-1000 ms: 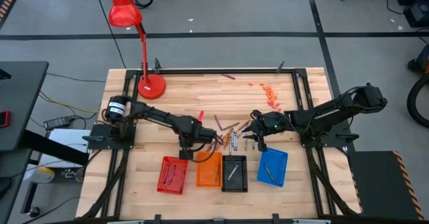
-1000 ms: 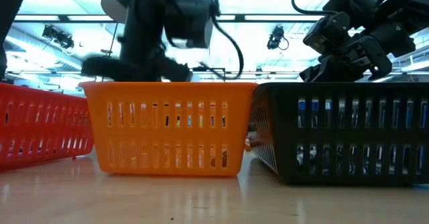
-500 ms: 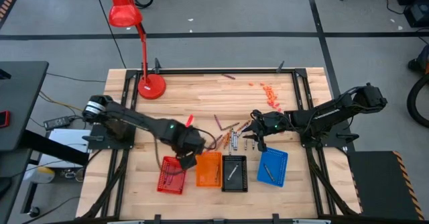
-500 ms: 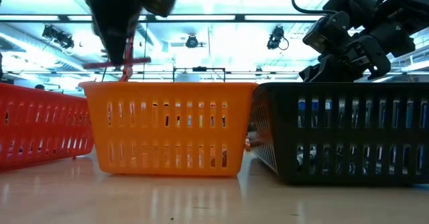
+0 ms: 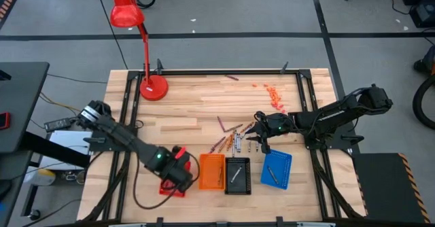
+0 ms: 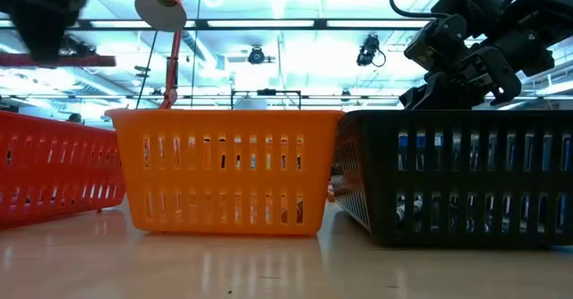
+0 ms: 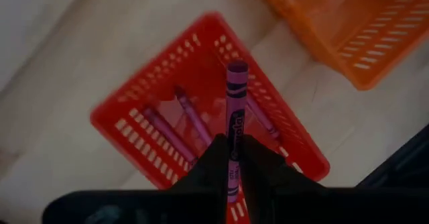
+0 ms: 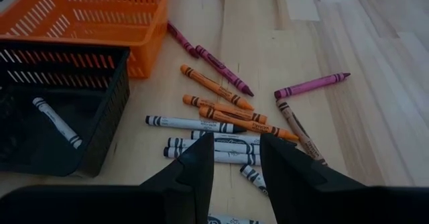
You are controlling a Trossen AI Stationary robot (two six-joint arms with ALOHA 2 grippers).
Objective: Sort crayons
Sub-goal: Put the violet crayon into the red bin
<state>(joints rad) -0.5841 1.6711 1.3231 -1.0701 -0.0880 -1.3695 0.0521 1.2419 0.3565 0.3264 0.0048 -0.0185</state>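
My left gripper hangs over the red tray, shut on a maroon-purple crayon. In the low view the same crayon lies level above the red tray's rim. Three more maroon crayons lie in that tray. My right gripper stands open just above the loose pile of crayons on the table, touching none. In the high view this gripper is beside the pile. My left gripper pinches the maroon-purple crayon between its two fingers on the wrapped shaft, with the longer part sticking out past them. The fingers come from above, pointing down, and lie across the crayon. The crayon hangs level, clear of the red tray.
Orange, black and blue trays stand in a row right of the red one near the front edge. A red lamp stands at the far left. Small pink-orange bits lie at the far right.
My left gripper has gone from the crayon pile toward the table's near left, past the orange tray to above the red tray, rising and rolling its wrist. It stays shut on the maroon crayon, which has been carried along level.
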